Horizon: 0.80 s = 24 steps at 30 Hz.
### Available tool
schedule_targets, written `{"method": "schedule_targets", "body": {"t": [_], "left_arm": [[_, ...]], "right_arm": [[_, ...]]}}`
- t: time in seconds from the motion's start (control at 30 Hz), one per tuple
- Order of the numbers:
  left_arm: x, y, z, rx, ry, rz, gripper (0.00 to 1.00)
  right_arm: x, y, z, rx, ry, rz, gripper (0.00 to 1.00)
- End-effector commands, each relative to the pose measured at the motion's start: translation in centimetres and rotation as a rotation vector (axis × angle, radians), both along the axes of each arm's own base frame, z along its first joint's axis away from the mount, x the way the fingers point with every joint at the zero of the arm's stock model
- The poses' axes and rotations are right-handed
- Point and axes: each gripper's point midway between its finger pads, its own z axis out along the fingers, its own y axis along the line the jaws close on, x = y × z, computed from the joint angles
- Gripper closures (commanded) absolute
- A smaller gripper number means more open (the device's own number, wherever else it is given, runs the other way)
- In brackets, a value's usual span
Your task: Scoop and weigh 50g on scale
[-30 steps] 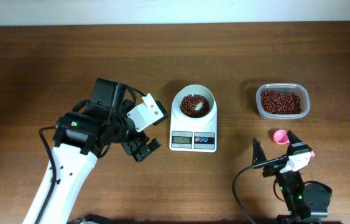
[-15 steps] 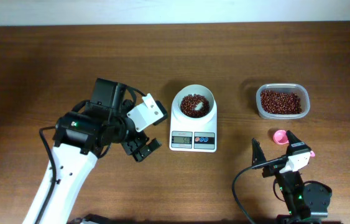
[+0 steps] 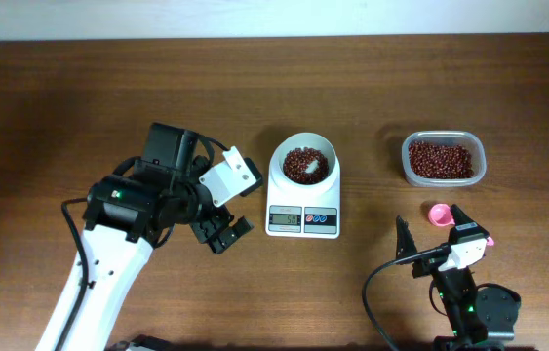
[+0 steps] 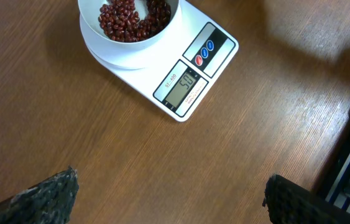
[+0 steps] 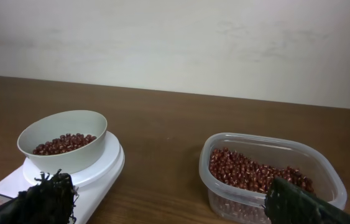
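Note:
The white scale (image 3: 303, 200) stands mid-table with its round bowl (image 3: 325, 149) holding dark red-brown beans (image 3: 303, 164). In the left wrist view the scale's display (image 4: 184, 87) reads about 50, and the beans (image 4: 131, 15) show at the top. My left gripper (image 3: 223, 234) hangs open left of the scale, with only bare wood between its fingers (image 4: 44, 199). Near the front edge my right gripper (image 3: 427, 217) is open and faces the bean tub; nothing is between its fingers (image 5: 311, 205).
A clear plastic tub (image 3: 406, 166) of beans stands at the right, also close ahead in the right wrist view as the tub (image 5: 224, 186). A pink scoop (image 3: 438, 213) lies on the table by the right gripper's outer finger. A pale wall runs behind the table.

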Motion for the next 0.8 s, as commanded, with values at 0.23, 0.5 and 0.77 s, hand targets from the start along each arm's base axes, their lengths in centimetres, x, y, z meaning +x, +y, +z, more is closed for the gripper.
{"method": "schedule_targets", "body": {"t": [0.23,0.5,0.77], "left_arm": [[0.02,-0.12,0.81,-0.013,-0.028,-0.018,0.01],[0.02,-0.12,0.81,-0.013,-0.028,-0.018,0.01],[0.02,-0.12,0.81,-0.013,-0.028,-0.018,0.01]], "right_arm": [[0.00,-0.11,-0.24,-0.011,0.002,-0.008,0.01],[0.05,-0.37,-0.31,-0.012,0.005,-0.023,0.01],[0.07,-0.49,-0.34,-0.013,0.006,-0.030,0.01]]}}
